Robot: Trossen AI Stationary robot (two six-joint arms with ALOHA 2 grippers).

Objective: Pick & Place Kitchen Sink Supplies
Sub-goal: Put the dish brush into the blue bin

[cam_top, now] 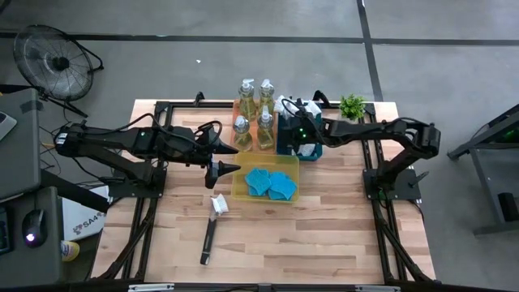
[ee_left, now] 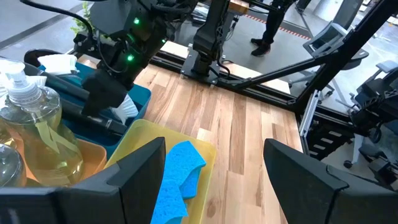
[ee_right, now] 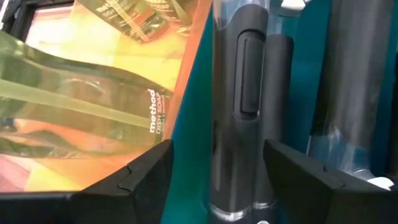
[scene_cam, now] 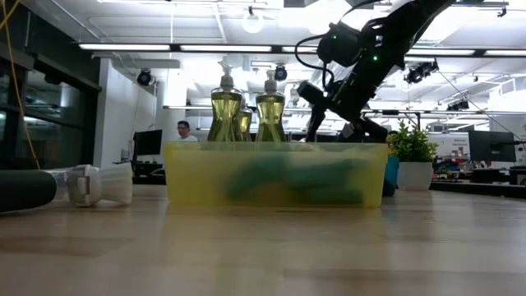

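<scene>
High view: the right tool point(cam_top: 302, 139) hangs over the teal tray point(cam_top: 285, 144) at about one o'clock from the bench point(cam_top: 324, 243) centre, beside the soap bottles point(cam_top: 253, 113) in the orange tray point(cam_top: 250, 134). Blue sponges point(cam_top: 272, 183) lie in the yellow tray point(cam_top: 243, 191) at centre. One dish brush point(cam_top: 212, 229) lies loose on the bench at seven o'clock. The left tool point(cam_top: 220, 169) waits at nine o'clock, fingers apart and empty.

Low view: the right arm reaches down behind the yellow tray; its fingers are hidden.

Left wrist view: brushes rest in the teal tray under the right tool.

Right wrist view: the right tool's fingers stand apart on either side of a black brush handle point(ee_right: 239, 106), not pressing it; this looks like a release. Best to lift straight up, clear of the handles, then go for the loose brush
</scene>
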